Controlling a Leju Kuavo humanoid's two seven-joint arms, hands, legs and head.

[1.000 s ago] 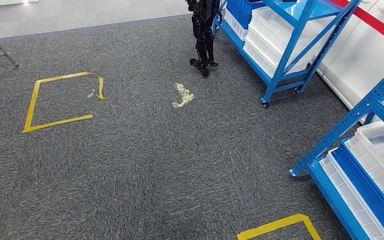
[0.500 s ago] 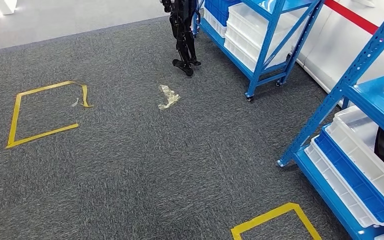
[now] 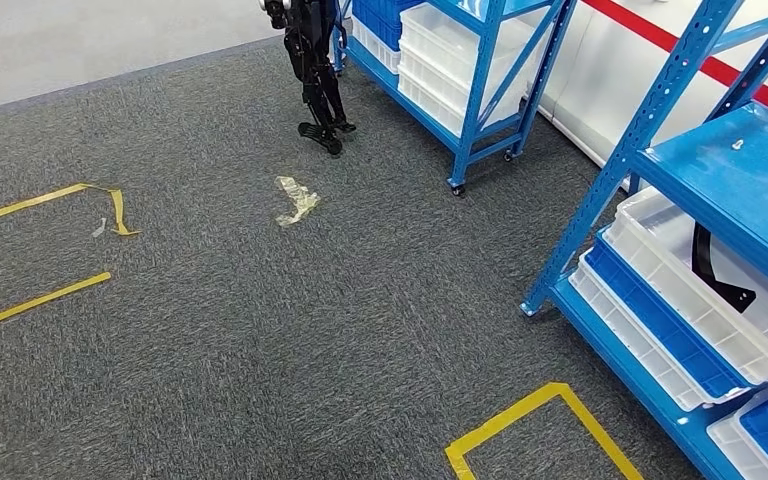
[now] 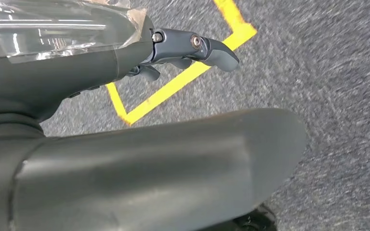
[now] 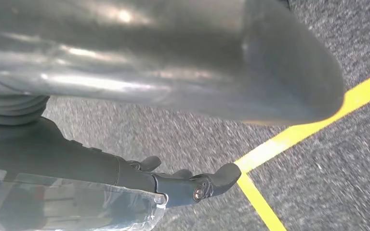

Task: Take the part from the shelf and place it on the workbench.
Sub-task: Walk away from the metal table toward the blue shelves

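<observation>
The part is a black curved bracket lying in a white bin on the lower level of the blue shelf at the right of the head view. My left hand hangs over the grey carpet, its fingers loosely apart and holding nothing. My right hand hangs the same way over the carpet, with nothing in it. Both hands are far from the shelf.
A second blue wheeled shelf with white bins stands at the back. Another robot's black legs stand beside it. A crumpled scrap of tape lies on the carpet. Yellow tape squares mark the floor.
The camera has turned right, so the whole scene has slid left. The near shelf now fills more of the right side and the black part has come fully into sight.
</observation>
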